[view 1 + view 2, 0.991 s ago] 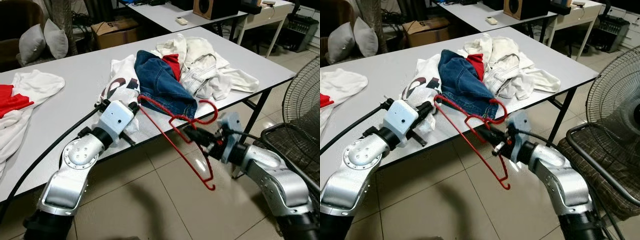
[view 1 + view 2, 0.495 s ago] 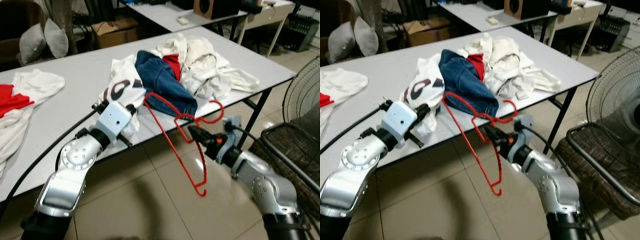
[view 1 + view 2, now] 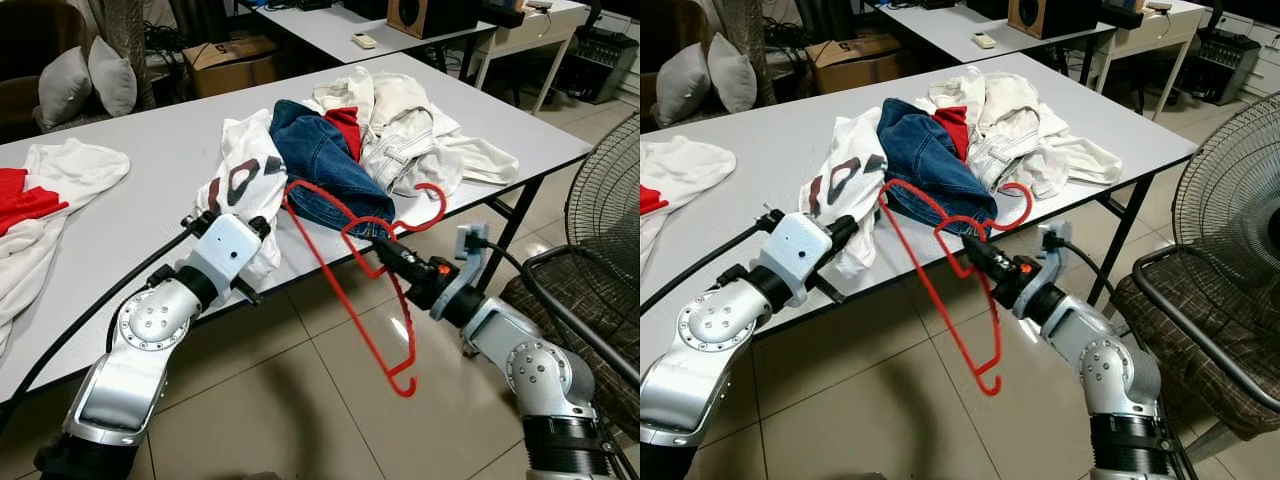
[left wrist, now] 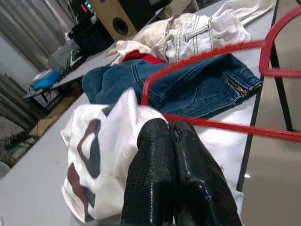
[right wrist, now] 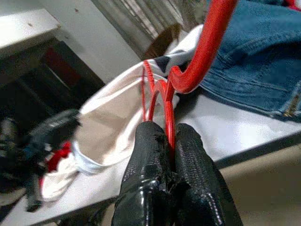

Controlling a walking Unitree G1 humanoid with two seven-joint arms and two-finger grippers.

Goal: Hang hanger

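Observation:
A red wire hanger (image 3: 411, 335) hangs tilted off the table's front edge, its hook (image 3: 437, 192) toward the clothes pile. My right gripper (image 3: 384, 252) is shut on the hanger's neck (image 5: 207, 42), just below the table edge. My left gripper (image 3: 262, 222) is shut on nothing, against the white printed T-shirt (image 3: 243, 180), which stands bunched up off the table. In the left wrist view the black fingers (image 4: 155, 183) press together with the white cloth against them. One hanger arm (image 4: 225, 126) crosses in front of the blue jeans (image 3: 325, 165), right beside the T-shirt.
The grey table (image 3: 130, 190) carries a heap of white clothes (image 3: 410, 130) behind the jeans and a white and red garment (image 3: 50, 185) at far left. A standing fan (image 3: 605, 190) and a chair (image 3: 570, 290) are close on the right. Tiled floor lies below.
My right gripper has turned the hanger nearly in place. My left gripper has stayed about still beside the white T-shirt.

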